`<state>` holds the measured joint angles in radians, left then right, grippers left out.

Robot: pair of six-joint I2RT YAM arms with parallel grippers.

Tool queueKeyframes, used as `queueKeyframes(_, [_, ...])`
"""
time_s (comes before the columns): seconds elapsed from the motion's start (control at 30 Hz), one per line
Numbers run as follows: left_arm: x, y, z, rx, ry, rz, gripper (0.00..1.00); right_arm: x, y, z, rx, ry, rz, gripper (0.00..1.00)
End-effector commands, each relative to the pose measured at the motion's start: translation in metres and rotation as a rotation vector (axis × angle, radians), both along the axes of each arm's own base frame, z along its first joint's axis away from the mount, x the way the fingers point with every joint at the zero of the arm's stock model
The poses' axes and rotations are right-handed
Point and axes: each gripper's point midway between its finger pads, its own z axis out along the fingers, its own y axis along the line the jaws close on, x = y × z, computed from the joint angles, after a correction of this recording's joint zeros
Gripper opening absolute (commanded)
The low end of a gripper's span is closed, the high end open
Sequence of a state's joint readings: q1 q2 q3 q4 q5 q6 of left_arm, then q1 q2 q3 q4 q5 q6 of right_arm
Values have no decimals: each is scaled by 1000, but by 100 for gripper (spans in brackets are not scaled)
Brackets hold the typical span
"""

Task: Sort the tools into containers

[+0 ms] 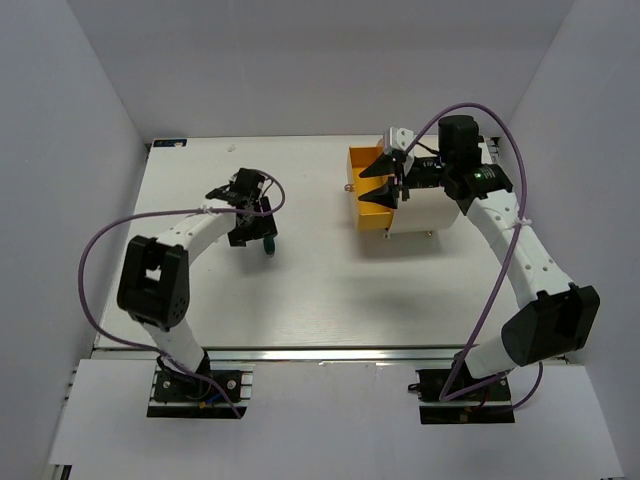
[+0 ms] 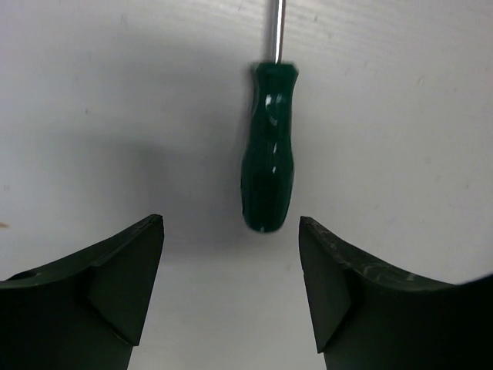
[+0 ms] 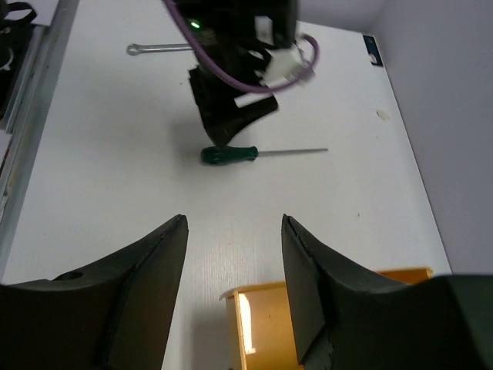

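A green-handled screwdriver (image 2: 268,154) lies flat on the white table, its thin shaft (image 2: 277,27) pointing away from my left gripper (image 2: 231,254). That gripper is open and empty, and the handle's butt end lies just ahead of the gap between its fingers. The top view shows the same screwdriver (image 1: 268,245) beside the left gripper (image 1: 255,232). My right gripper (image 3: 233,231) is open and empty above the near rim of the orange drawer (image 3: 269,324). A silver wrench (image 3: 158,49) lies beyond the left arm. I see no other screwdrivers and cannot make out a pale grey-green drawer.
The orange drawer (image 1: 368,205) sticks out of the left side of the white drum (image 1: 432,208) at the back right, under my right gripper (image 1: 383,183). A small blue label (image 3: 371,50) sits at the table's far corner. White walls enclose the table.
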<state>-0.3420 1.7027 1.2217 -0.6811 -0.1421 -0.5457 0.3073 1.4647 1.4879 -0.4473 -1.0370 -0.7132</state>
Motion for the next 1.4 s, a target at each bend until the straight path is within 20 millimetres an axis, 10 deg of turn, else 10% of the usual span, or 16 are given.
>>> queueKeyframes(0.0, [28,-3,11,98,-54,-35,80,-19,9,2,56,-89,171,58])
queueKeyframes(0.33, [41,-13,-26,239,18,-89,68,-28,7,-1,74,-65,159,57])
queueKeyframes(0.83, [25,-19,-42,208,18,-245,23,-20,-1,7,118,-21,123,57])
queueKeyframes(1.37, [18,-44,43,20,-239,-370,13,-19,-13,6,145,-5,89,57])
